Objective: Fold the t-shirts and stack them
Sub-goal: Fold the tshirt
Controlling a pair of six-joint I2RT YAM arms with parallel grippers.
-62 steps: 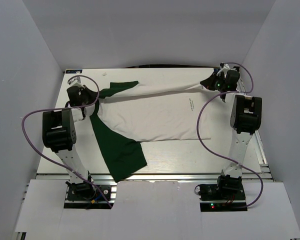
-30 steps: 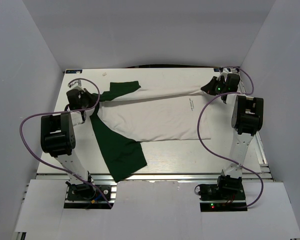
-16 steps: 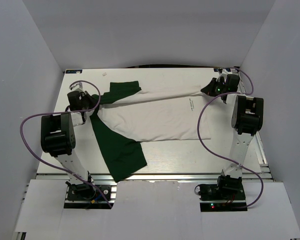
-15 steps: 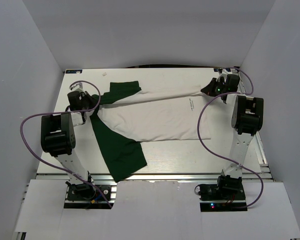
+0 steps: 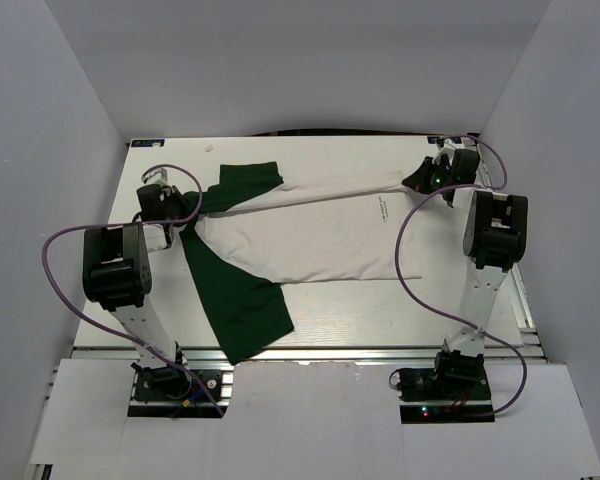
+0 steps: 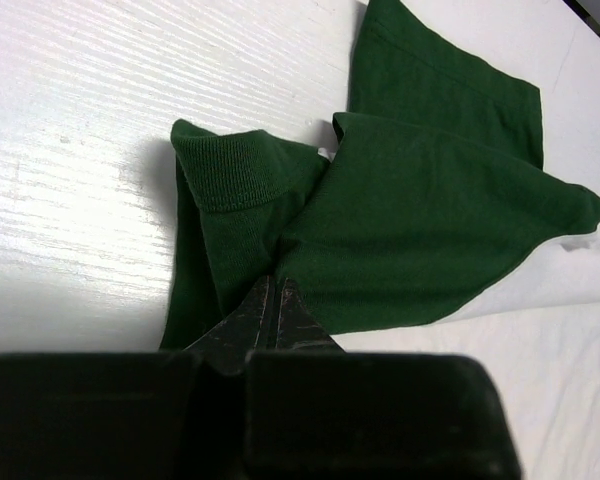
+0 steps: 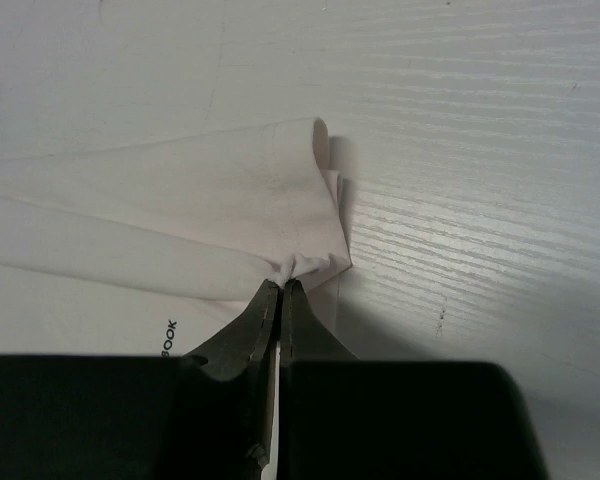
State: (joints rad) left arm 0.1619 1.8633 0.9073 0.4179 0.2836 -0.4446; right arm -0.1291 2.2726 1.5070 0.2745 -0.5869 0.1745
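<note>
Top view: the t-shirt (image 5: 310, 235) lies mostly flat across the middle of the table (image 5: 330, 325), white body running from 9 to 3 o'clock, with its far edge pulled into a taut line between the two arms. One dark green sleeve (image 5: 242, 300) fans out toward 7 o'clock; the other green sleeve (image 5: 242, 180) sits at about 11 o'clock. The dark lettering (image 5: 380, 208) faces up toward 2 o'clock of the body. The left gripper (image 5: 188, 204) sits at 9 o'clock of the shirt, at the green neck end. The right gripper (image 5: 418, 178) sits at 2 o'clock, at the white hem corner. Left wrist view: the left gripper (image 6: 277, 292) has its jaws pressed together on dark green cloth of the t-shirt (image 6: 430, 210). The ribbed neck trim (image 6: 235, 175) is bunched up at 11 o'clock of the fingertips, and the green sleeve spreads toward 1 to 2 o'clock over the white table (image 6: 80, 150). Right wrist view: the right gripper (image 7: 280, 290) has its jaws closed tight on a pinch of white fabric of the t-shirt (image 7: 180, 215). The hem corner curls up at 12 o'clock of the tips and the cloth trails off toward 9 o'clock. Part of the lettering (image 7: 168, 338) shows at 8 o'clock. Bare table (image 7: 460, 150) lies at 2 o'clock.
</note>
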